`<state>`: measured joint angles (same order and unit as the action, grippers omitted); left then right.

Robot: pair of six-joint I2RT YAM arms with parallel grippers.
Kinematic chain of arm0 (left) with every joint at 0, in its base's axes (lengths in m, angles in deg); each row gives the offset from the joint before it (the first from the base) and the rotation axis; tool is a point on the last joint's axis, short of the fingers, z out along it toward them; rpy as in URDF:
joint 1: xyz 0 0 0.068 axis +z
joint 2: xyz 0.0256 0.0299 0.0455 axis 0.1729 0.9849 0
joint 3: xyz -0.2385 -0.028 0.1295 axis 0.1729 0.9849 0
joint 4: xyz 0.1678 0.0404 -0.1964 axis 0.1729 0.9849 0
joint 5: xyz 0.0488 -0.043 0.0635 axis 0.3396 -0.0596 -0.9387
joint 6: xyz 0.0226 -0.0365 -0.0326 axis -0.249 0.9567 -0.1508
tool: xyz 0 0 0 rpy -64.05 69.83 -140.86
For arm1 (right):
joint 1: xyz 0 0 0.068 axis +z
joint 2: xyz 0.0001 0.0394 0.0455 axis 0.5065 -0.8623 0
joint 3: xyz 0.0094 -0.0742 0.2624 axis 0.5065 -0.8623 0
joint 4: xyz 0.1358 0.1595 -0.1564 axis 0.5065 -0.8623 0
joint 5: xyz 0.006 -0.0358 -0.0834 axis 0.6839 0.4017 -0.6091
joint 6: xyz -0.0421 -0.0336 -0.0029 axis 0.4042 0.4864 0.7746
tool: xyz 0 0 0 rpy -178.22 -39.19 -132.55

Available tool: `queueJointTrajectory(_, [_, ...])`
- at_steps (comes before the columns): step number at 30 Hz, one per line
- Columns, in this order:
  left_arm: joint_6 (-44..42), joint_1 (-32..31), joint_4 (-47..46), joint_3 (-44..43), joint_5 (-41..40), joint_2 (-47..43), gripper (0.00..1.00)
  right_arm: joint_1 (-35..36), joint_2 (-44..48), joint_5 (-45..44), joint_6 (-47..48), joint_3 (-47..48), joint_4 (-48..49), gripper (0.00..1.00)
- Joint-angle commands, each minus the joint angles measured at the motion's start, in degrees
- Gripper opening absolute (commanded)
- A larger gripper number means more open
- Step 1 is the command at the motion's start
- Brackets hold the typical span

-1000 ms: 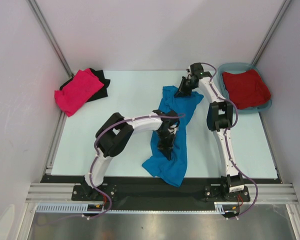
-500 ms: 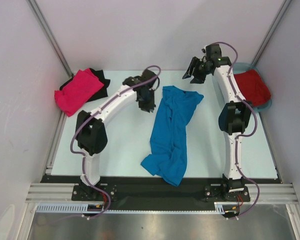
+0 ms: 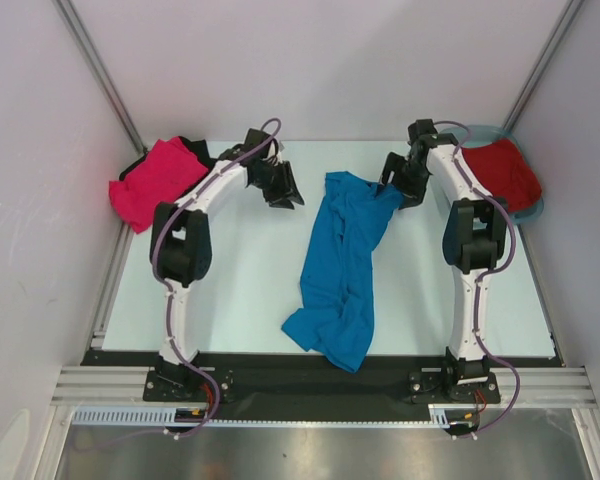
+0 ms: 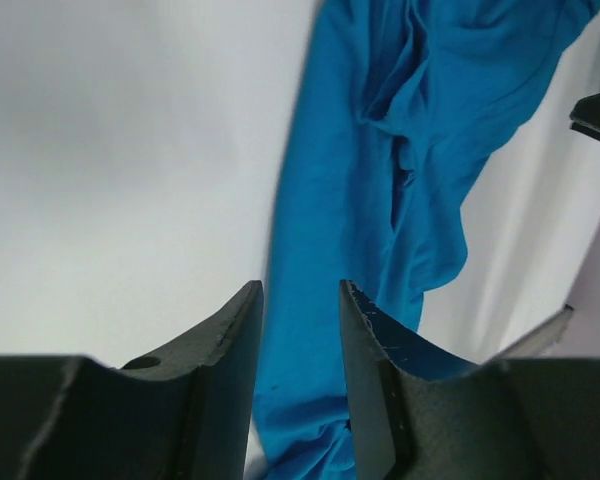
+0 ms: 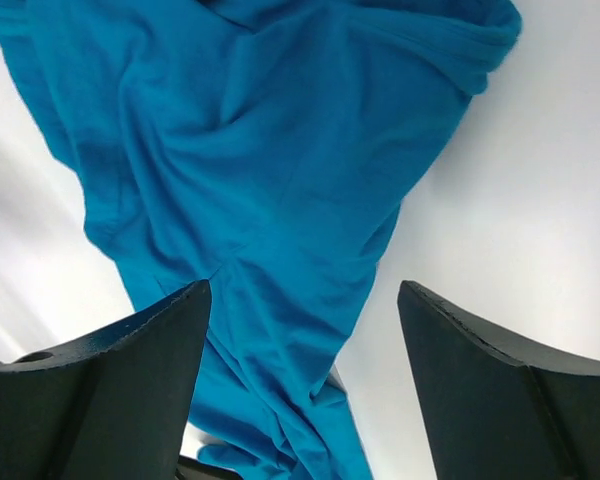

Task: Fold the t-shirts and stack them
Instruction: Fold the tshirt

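The bright blue t-shirt (image 3: 342,262) lies crumpled in a long strip down the middle of the table, also filling the left wrist view (image 4: 380,150) and the right wrist view (image 5: 260,150). My left gripper (image 3: 288,194) hovers just left of its far end, jaws partly open (image 4: 300,300) with nothing between them. My right gripper (image 3: 392,190) sits at the shirt's far right corner, jaws wide open (image 5: 305,300) above the cloth. A hot pink t-shirt (image 3: 155,182) rests on a black one (image 3: 202,152) at the back left. A dark red t-shirt (image 3: 502,172) lies in the tub.
The teal plastic tub (image 3: 533,208) stands at the back right corner, behind my right arm. Metal frame posts rise at both back corners. White walls close in the sides, and the black base rail runs along the near edge.
Both grippers have let go of the blue shirt and opened. The left arm swung from the table's middle to the back left. The right gripper rose, then came down by the shirt's far corner.
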<state>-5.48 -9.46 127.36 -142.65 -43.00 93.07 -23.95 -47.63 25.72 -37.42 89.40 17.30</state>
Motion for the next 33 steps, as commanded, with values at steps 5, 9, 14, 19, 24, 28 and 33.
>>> queueJointTrajectory(5, [2.2,4.3,-10.5,-3.0,15.1,7.4,0.43,-0.8,3.7,-0.8,-3.6,-3.4,4.2,0.82])
queueJointTrajectory(9, [2.5,5.7,-12.0,-5.6,15.1,10.1,0.43,-1.0,2.1,-1.2,-4.5,-3.3,5.2,0.83])
queueJointTrajectory(14, [6.0,6.9,-17.7,-10.4,16.2,14.3,0.44,-2.1,1.1,-3.6,-6.0,-3.2,5.8,0.83])
queueJointTrajectory(19, [11.7,7.2,-24.1,-18.5,22.4,20.2,0.45,-2.5,0.1,-6.3,-7.6,-3.1,6.1,0.83])
queueJointTrajectory(24, [18.2,7.2,-32.1,-24.1,27.2,26.3,0.48,-2.7,-0.7,-5.7,-8.4,-3.0,7.0,0.83])
queueJointTrajectory(28, [18.3,6.6,-32.0,-23.9,27.6,27.7,0.49,-2.7,-1.0,-5.9,-8.3,-3.0,6.6,0.83])
queueJointTrajectory(33, [16.0,5.1,-30.4,-21.5,27.9,27.7,0.49,-2.6,-1.4,-6.6,-7.8,-3.3,5.5,0.83])
